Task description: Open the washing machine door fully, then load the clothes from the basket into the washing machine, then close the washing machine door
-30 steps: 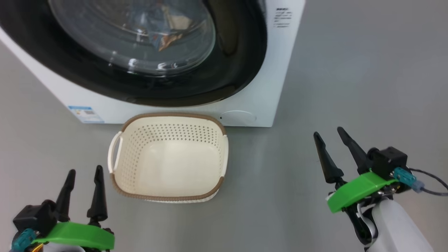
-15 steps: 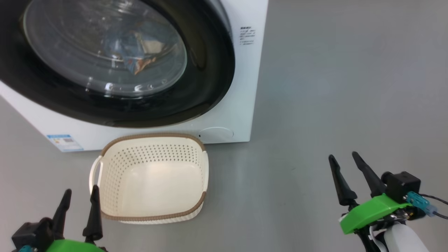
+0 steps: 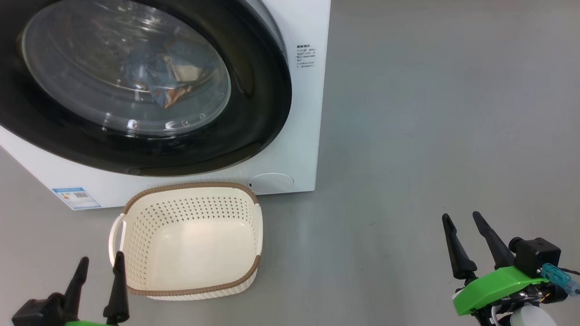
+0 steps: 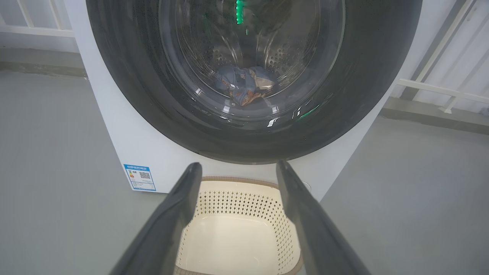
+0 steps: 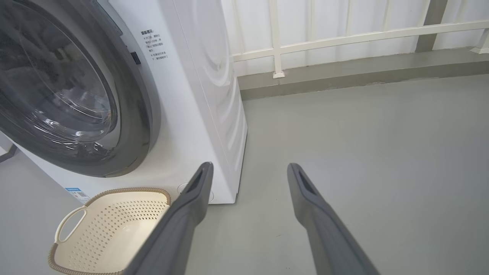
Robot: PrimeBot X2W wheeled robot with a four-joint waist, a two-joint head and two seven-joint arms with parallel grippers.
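Evidently the head camera swung over the last second: the scene slid leftward, and the right gripper itself moved. The washing machine door (image 3: 260, 113) sits closed, the clothes (image 3: 158, 81) behind its glass at 11 o'clock and the basket (image 3: 186, 186) empty at 7. The left gripper (image 3: 101, 256) and right gripper (image 3: 461, 215) hang released, so the task looks finished.

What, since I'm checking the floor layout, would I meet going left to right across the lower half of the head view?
In order: left gripper → basket → right gripper.
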